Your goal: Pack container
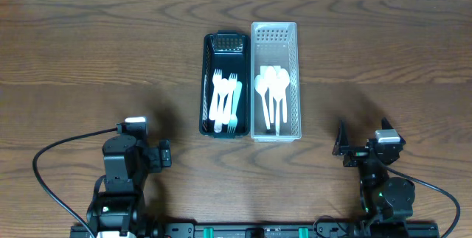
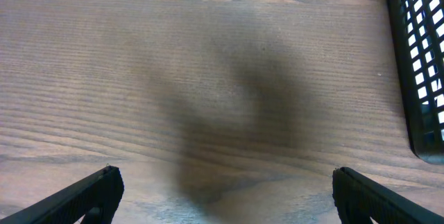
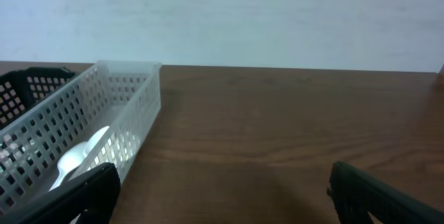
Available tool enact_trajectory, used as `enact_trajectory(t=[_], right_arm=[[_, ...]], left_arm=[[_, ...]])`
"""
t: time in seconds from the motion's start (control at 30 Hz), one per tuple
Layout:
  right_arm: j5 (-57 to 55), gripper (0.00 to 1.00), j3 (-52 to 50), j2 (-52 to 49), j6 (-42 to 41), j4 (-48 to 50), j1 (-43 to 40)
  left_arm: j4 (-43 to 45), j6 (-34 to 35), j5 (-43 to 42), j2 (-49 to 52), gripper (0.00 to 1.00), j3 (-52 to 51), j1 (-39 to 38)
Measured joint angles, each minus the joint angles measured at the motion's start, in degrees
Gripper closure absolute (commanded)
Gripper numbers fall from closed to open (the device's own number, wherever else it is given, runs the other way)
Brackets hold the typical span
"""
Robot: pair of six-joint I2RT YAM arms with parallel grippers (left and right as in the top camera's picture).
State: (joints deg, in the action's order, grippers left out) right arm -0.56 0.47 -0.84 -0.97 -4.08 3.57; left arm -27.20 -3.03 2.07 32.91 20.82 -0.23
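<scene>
Midway along the desk (image 1: pixel 88 54), seen from overhead, two slotted baskets stand side by side with their long walls touching, a little nearer the far edge than the near one. On the left, the black basket (image 1: pixel 206 83) holds white plastic forks (image 1: pixel 224 102) laid lengthwise. On the right, the white basket (image 1: pixel 298 83) holds white plastic spoons (image 1: pixel 271 91), their bowls toward the far edge. By the near edge, the left claw (image 1: pixel 164 153) sits left of the baskets and the right claw (image 1: pixel 341 146) sits right of them. Both are well apart from the baskets.

From the left wrist camera, the left claw (image 2: pixel 225 196) is released. Its two dark fingers show only at the lower corners, spread wide over bare wood grain, holding nothing. A corner of the black basket (image 2: pixel 420 57) shows at the right.

From the right wrist camera, the right claw (image 3: pixel 222 196) is likewise released, its fingers wide apart and empty. Ahead to its left stands the white basket (image 3: pixel 132 106), with spoons (image 3: pixel 76 158) visible through its slots. The black basket (image 3: pixel 28 85) is just beyond it. A pale wall (image 3: pixel 277 16) rises behind the far edge.
</scene>
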Motion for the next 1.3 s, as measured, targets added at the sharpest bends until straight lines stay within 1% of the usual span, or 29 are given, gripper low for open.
enact_trajectory(t=[0.47, 1.17, 1.23, 1.3], right_arm=[[-1.6, 0.01, 0.0, 0.0, -2.4, 0.2, 0.0], [-1.6, 0.01, 0.0, 0.0, -2.5, 0.2, 0.0], [-1.6, 0.01, 0.0, 0.0, -2.5, 0.2, 0.0], [-1.7, 0.01, 0.0, 0.0, -2.5, 0.2, 0.0]], left_arm=[[0.0, 0.0, 0.0, 0.0, 0.02, 0.0, 0.0], [-0.1, 0.0, 0.0, -0.1, 0.02, 0.0, 0.0], [-2.0, 0.0, 0.0, -1.1, 0.02, 0.0, 0.0], [-6.1, 0.0, 0.0, -3.8, 0.02, 0.0, 0.0]])
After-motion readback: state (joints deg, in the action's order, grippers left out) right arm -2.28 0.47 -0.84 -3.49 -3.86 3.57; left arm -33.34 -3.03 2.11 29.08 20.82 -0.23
